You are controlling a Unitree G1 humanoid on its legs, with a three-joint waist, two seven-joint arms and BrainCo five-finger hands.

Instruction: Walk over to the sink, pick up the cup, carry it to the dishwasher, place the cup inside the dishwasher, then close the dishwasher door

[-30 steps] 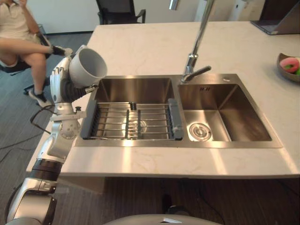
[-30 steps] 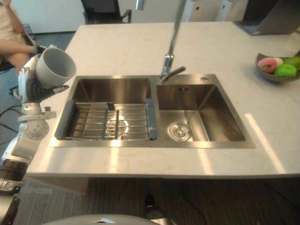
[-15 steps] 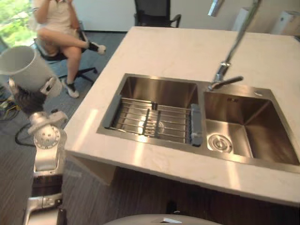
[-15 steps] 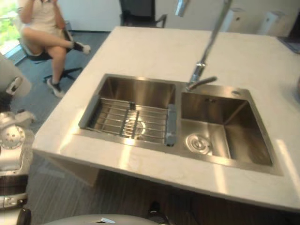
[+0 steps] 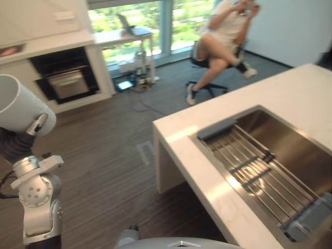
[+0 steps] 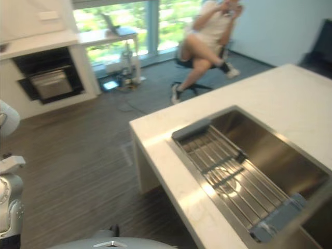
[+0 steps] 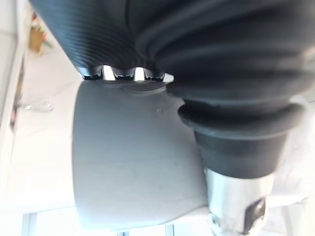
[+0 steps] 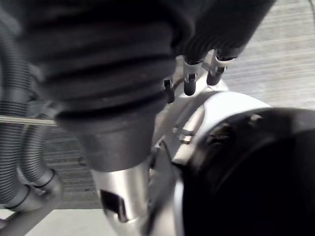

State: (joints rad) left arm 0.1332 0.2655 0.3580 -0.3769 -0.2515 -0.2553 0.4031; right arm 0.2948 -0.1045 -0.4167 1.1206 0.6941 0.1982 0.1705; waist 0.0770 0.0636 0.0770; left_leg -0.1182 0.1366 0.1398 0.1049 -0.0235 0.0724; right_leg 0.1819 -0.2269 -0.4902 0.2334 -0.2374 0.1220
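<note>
Room, as seen from the near side.
- Floor: dark planking, running to the far wall.
- Windows: standing far, showing greenery; daylight is pouring in and brightening the floor below.
- Desk: pale, sitting against the windows, carrying a laptop.
- Cabinet unit: white, standing far left, housing a dark recess.
- Person: sitting far right on an office chair.
- Wall: pale, closing the far right.
- Counter: white stone, occupying the near right.

My left arm: raised, forearm upright, well left of the sink | left hand: curled round the cup | right hand: fingers relaxed.
</note>
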